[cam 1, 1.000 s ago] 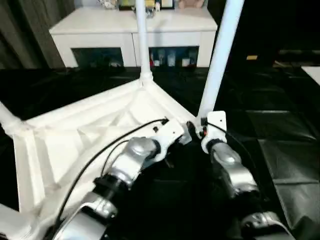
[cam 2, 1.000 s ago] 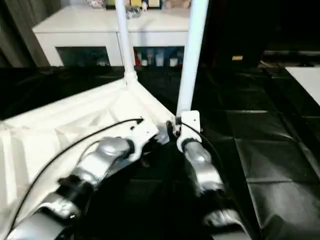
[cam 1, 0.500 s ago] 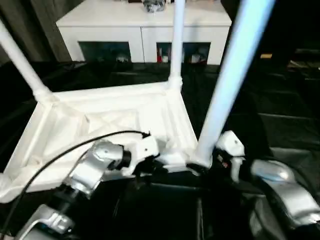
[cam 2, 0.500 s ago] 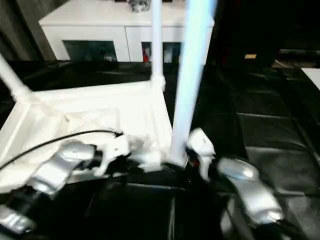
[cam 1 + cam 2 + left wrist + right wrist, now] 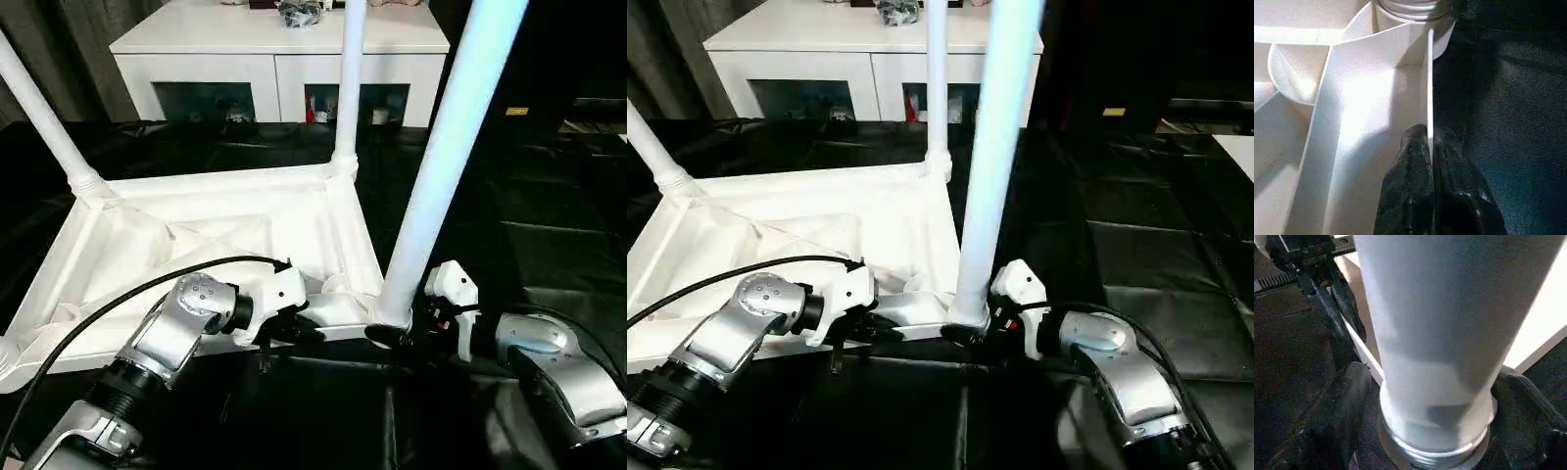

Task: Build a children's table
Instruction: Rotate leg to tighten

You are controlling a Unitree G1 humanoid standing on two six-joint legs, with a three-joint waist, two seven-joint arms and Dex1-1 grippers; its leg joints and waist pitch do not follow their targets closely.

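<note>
Pinching the tabletop's (image 5: 211,255) near rim: left hand (image 5: 284,331), clenched, at 7 o'clock. Straddling the base of the nearest leg (image 5: 446,147) without visible squeeze: right hand (image 5: 387,335) at 5 o'clock. Lying upside down on black floor (image 5: 549,211), 3 legs visible upright.

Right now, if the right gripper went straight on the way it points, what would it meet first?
Probably the near table leg itself: the right gripper has a finger on each side of the leg's base, at the corner socket of the upturned tabletop.
</note>
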